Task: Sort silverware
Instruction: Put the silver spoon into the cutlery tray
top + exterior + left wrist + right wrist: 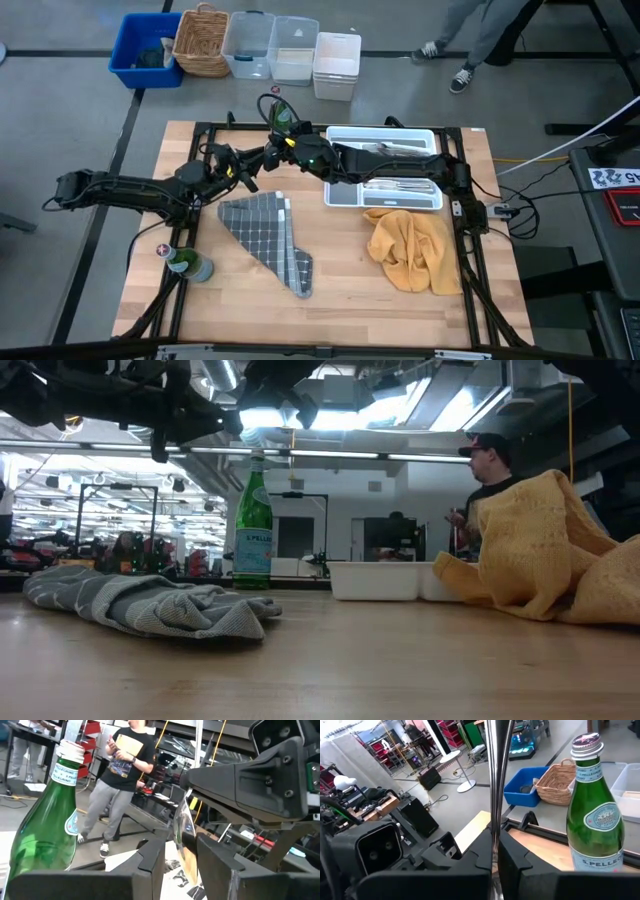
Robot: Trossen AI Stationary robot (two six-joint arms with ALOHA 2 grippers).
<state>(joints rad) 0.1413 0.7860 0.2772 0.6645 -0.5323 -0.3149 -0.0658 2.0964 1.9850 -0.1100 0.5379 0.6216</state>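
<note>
My right gripper (pixel 493 845) reaches over from the table's right and is shut on one slim shiny piece of silverware (pixel 492 785), held in the air above the table's far left-centre (pixel 272 155). My left gripper (pixel 181 845) meets it there from the left. It is open, with one finger on each side of the piece's wider shiny part (pixel 183 837); I cannot tell whether they touch it. More silverware (pixel 395 185) lies in the white compartmented tray (pixel 340 195) at the far right. My right gripper pinches the piece's narrow shaft (pixel 492 832) between its two fingers, which lie across it. The fingers come roughly level from the table's right. The piece sticks out past the fingers on both sides and is lifted clear of the table.
A green glass bottle (pixel 281 113) stands at the far edge just behind the grippers, another (pixel 186 262) near the left edge. A grey checked cloth (pixel 268 237) lies in the middle and a yellow cloth (pixel 410 248) on the right. People (pixel 117 775) stand beyond the table.
</note>
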